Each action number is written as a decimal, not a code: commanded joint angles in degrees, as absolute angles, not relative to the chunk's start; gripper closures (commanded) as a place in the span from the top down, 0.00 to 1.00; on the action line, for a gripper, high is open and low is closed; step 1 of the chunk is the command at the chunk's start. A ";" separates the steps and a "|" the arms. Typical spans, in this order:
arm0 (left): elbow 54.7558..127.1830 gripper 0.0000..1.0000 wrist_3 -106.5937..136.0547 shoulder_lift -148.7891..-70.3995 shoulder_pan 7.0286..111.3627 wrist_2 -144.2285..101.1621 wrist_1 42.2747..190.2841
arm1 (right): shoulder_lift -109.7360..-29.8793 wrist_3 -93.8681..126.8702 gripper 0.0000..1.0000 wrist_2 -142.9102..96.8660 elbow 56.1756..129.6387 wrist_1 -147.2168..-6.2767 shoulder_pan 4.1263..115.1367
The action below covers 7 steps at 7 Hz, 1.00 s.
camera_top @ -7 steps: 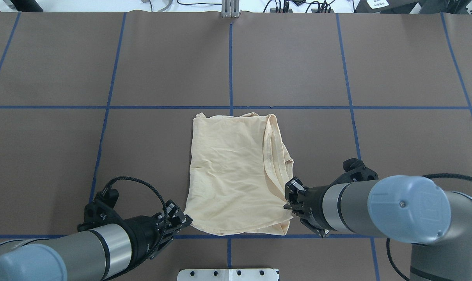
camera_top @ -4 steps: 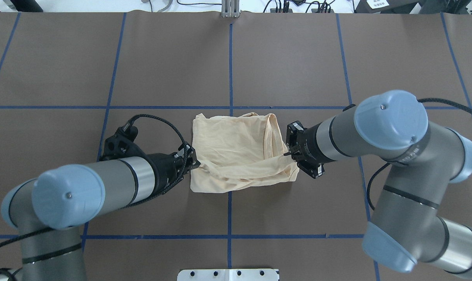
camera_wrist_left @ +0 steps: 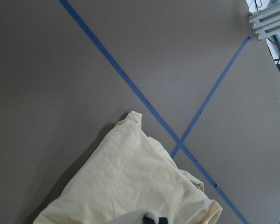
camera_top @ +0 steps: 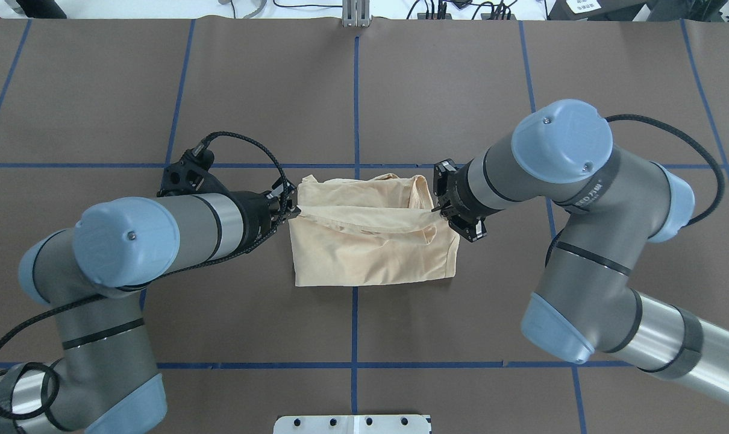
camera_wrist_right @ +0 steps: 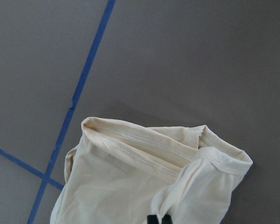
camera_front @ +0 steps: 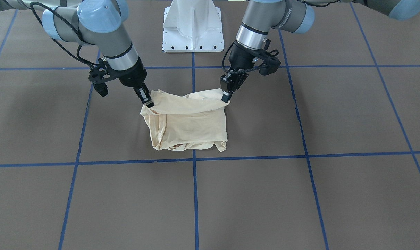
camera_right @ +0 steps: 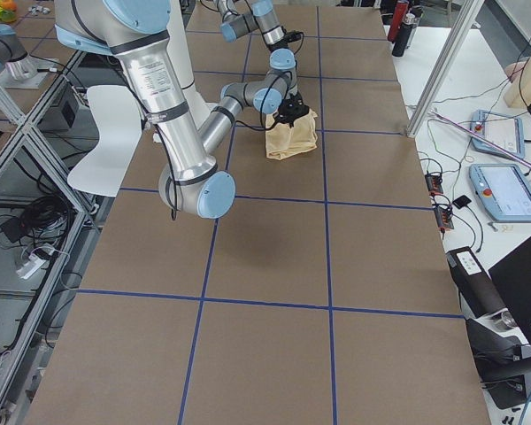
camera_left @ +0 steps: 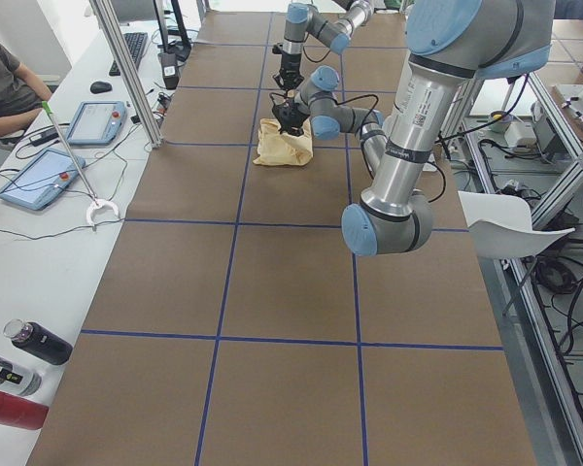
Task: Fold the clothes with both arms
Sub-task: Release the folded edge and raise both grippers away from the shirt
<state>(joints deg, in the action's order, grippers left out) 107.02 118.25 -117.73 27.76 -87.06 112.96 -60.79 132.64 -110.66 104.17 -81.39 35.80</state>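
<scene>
2 pinches hold this fold. The left gripper (camera_top: 293,210) is clenched on one corner of the pale cream T-shirt (camera_top: 370,259), which lies as a compact rectangle at the centre of the brown table (camera_top: 99,90), its sleeves out of sight. The right gripper (camera_top: 435,210) grips the opposite corner. The raised edge spans mid-garment, so I judge this fold half done, with laying flat and release left.

Grey arms (camera_top: 191,218), blue caps (camera_top: 126,241), black cables (camera_top: 235,135)
</scene>
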 commanded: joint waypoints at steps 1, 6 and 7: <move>98.40 0.00 117.95 -119.52 29.09 -87.01 119.41 | -59.16 132.01 0.00 -111.44 95.93 -73.34 37.00; 83.58 0.60 105.49 -124.63 38.04 -89.36 126.91 | -43.25 122.98 1.00 -120.99 73.48 -72.51 46.13; 83.85 0.60 105.38 -124.72 38.14 -91.65 127.18 | -43.16 122.79 1.00 -121.37 73.65 -72.42 46.23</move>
